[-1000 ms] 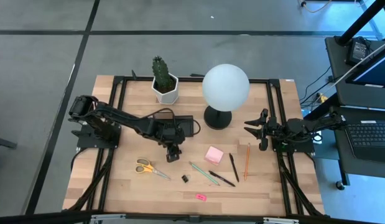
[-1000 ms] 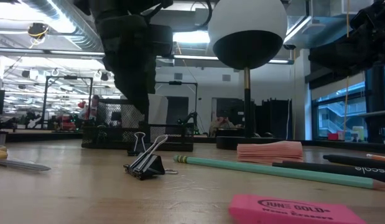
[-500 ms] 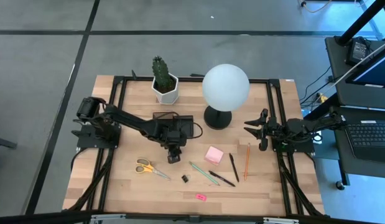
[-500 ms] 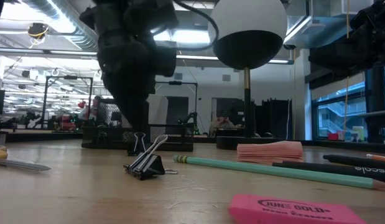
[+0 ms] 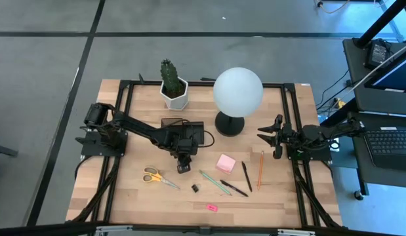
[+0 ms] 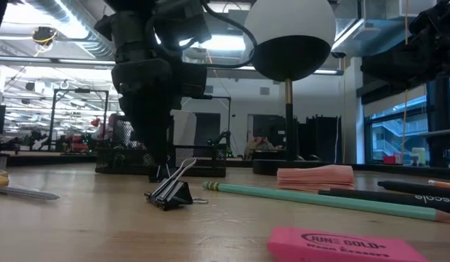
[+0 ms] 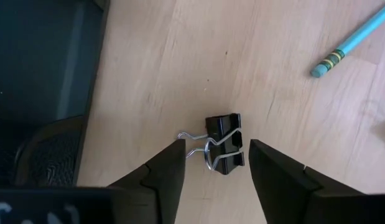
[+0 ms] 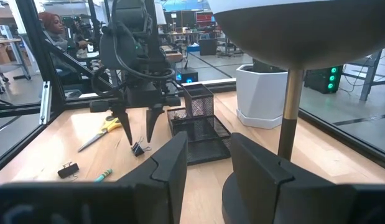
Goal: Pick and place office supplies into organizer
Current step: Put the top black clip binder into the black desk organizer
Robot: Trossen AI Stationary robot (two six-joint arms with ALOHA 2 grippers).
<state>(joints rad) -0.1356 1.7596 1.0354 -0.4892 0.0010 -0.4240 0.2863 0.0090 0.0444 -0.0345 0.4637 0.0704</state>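
A small black binder clip [image 7: 223, 149] lies on the wooden table, just in front of the black mesh organizer [image 8: 195, 121]. My left gripper [image 7: 216, 144] points down over it, open. One finger [image 7: 170, 165] stands on each side of the clip; I cannot tell whether they touch it. A second binder clip [image 5: 195, 188] lies nearer the front edge. Yellow-handled scissors [image 5: 157, 177], a pink sticky-note pad [image 5: 225, 162], a green pencil [image 5: 214, 183], black pens [image 5: 233, 188], an orange pencil [image 5: 260, 169] and a pink eraser [image 5: 212, 207] lie on the table. My right gripper [image 5: 265, 136] waits open at the right edge.
A white globe lamp [image 5: 237, 92] stands at the back centre on a black base. A cactus in a white hexagonal pot [image 5: 172, 85] is at the back left. Black frame rails run along the table's sides.
My left gripper has come down over the binder clip in front of the organizer. The clip and the other items have stayed where they were.
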